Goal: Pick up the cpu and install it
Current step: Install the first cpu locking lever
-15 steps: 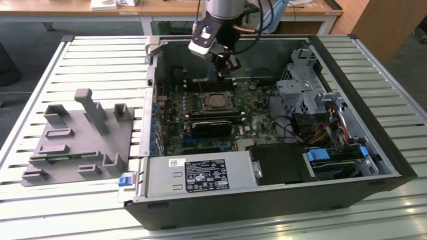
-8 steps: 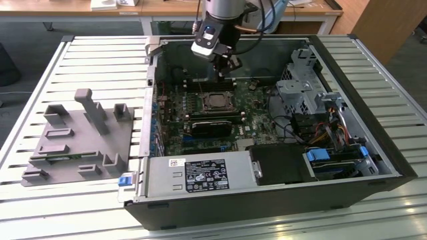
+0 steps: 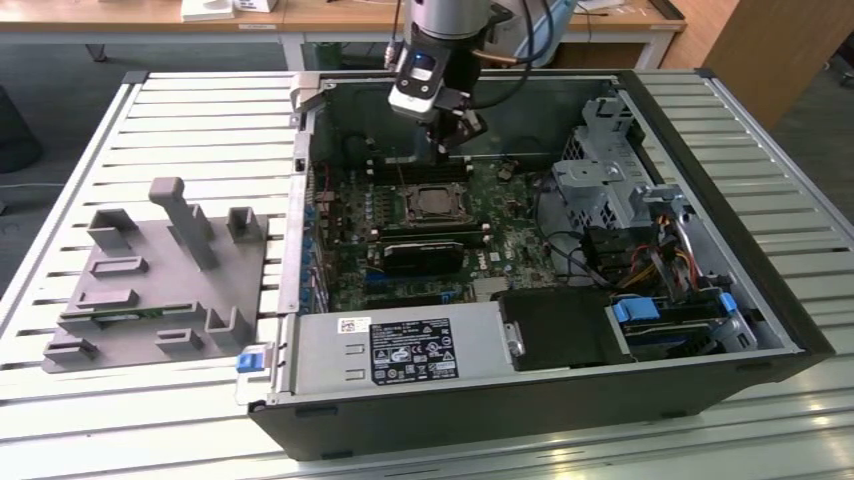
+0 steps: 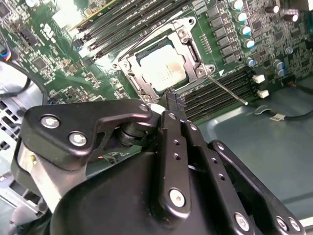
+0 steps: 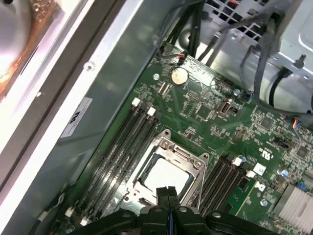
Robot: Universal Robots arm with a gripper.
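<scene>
Chip [image 4: 163,67] sits in the socket [image 5: 195,161] already; gripper [image 5: 167,192] hangs just above it, jaws pressed together, holding nothing. Seating looks flat: any lift should go straight up, gently.

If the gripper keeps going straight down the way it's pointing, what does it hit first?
Most likely the cpu sitting in its socket on the motherboard: the gripper, fingers closed together, points at its near edge. Depth is unclear, so the socket frame could come first.

The arm reaches down from above, its wrist tilted, with the gripper [image 3: 447,140] pointing downward. In both wrist views the black fingers [image 5: 167,196] press together with no gap and nothing between them [image 4: 172,105].
</scene>
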